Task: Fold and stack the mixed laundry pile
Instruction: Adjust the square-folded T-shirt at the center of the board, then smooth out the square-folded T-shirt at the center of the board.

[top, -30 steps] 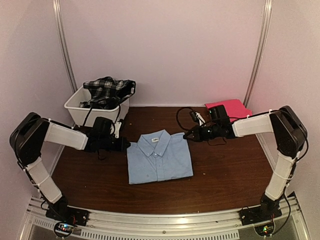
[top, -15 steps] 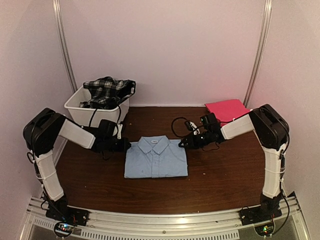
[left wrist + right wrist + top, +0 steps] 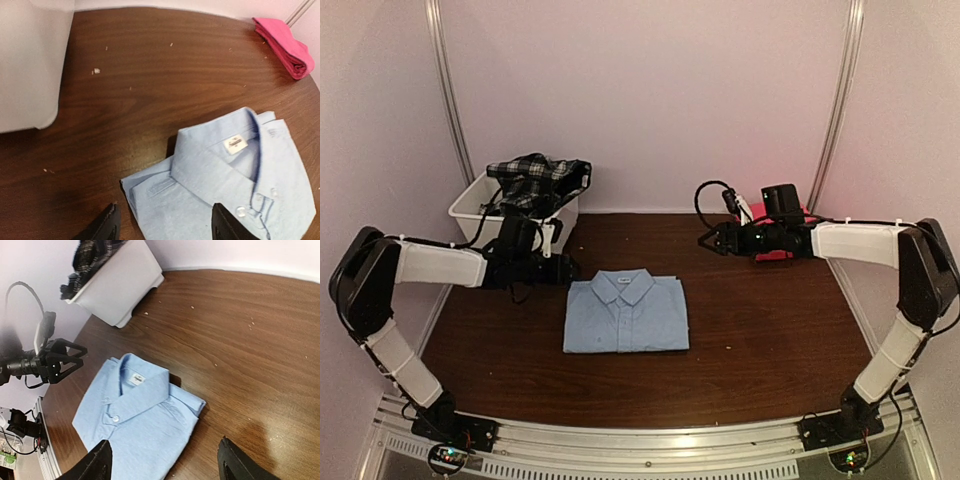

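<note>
Lying flat near the middle of the dark wooden table [image 3: 770, 330], the light blue collared shirt [image 3: 626, 314] is folded into a neat rectangle. Its collar points toward the back wall, its button front faces up, and a small white label shows inside the neck.

The left claw [image 3: 563, 270] sits just off the shirt's far left corner, near it but not touching. Its fingers are spread apart with nothing between them. In the left wrist view the two dark fingertips [image 3: 107, 226] frame the collar end of the shirt below.

The right claw [image 3: 705, 240] hangs over the far right part of the table, well apart from the shirt. It is released too, with its fingers [image 3: 97, 460] standing wide and empty in its own camera.

Behind the right arm, in the far right corner, lies the folded bright pink-red cloth [image 3: 284, 46]. From above it is mostly hidden by the arm.

In the far left corner stands a white plastic tub [image 3: 480, 215]. The black-and-white plaid garment [image 3: 535, 180] is heaped in it and spills over the rim.

Small pale crumbs dot the wood between the tub and the shirt.
</note>
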### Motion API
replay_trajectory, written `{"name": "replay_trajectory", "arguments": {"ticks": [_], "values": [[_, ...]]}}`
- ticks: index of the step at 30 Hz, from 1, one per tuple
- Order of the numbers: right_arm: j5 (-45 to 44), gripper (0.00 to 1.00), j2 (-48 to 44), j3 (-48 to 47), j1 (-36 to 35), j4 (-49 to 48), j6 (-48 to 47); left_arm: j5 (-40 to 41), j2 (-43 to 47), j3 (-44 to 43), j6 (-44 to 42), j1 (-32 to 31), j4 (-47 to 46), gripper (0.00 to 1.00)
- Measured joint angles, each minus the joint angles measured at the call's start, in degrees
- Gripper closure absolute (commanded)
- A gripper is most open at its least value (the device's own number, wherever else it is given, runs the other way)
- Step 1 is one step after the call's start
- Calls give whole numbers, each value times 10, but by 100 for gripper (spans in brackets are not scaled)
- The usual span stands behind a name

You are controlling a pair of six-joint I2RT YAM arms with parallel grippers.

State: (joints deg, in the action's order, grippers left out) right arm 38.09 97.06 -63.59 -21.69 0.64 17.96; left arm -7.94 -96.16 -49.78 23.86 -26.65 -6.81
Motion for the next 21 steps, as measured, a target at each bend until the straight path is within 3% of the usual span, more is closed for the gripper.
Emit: {"name": "replay_trajectory", "arguments": {"ticks": [7, 13, 21], "values": [[57, 29, -38, 41, -66, -24, 36, -65, 96, 30, -12, -35, -4, 33], [113, 31, 7, 87, -179, -111, 112, -146, 55, 80, 12, -118, -59, 37], [158, 36, 122, 170, -197, -281, 214, -175, -11, 150, 53, -101, -140, 36]]}}
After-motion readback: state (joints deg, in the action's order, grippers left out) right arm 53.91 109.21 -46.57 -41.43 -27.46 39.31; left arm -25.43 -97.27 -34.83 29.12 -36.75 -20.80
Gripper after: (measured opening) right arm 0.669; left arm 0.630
